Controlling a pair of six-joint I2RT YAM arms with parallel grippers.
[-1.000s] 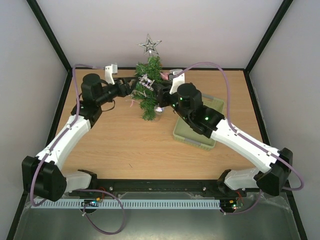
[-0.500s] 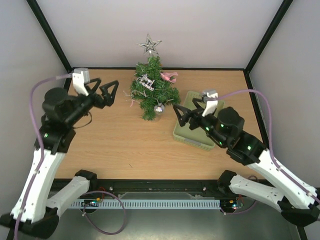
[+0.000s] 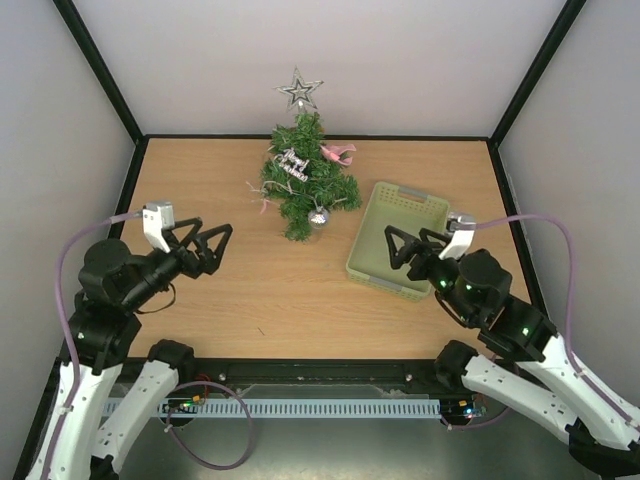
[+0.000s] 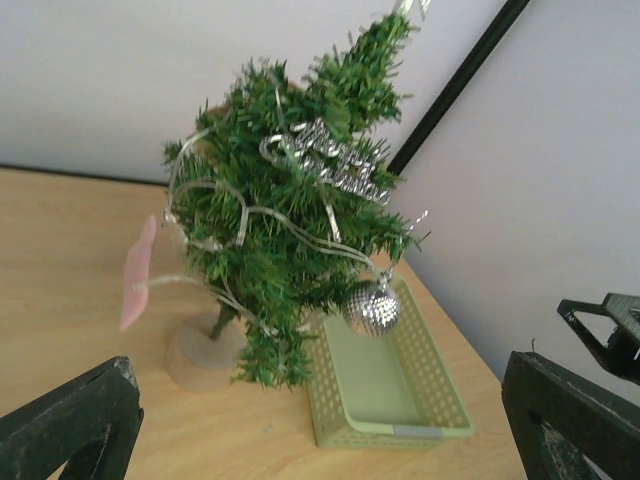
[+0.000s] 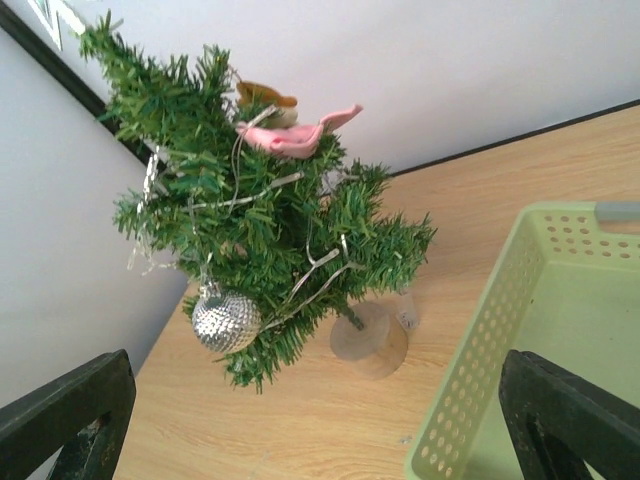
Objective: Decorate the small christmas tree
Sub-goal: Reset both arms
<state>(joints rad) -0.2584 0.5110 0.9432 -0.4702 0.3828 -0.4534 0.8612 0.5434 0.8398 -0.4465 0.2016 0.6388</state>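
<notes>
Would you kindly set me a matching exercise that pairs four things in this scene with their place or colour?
Things:
1. star
2. ball
3. bird ornament
4. basket

Descriptions:
A. pale green, beside the tree
B. silver, hanging low in the branches
C. pink, high in the branches
D. on the very tip of the tree

Pairs: 1-D, 2-B, 3-C, 4-A.

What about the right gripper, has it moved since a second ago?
Yes. The right gripper pulled back from the small christmas tree toward the table's near edge.
</notes>
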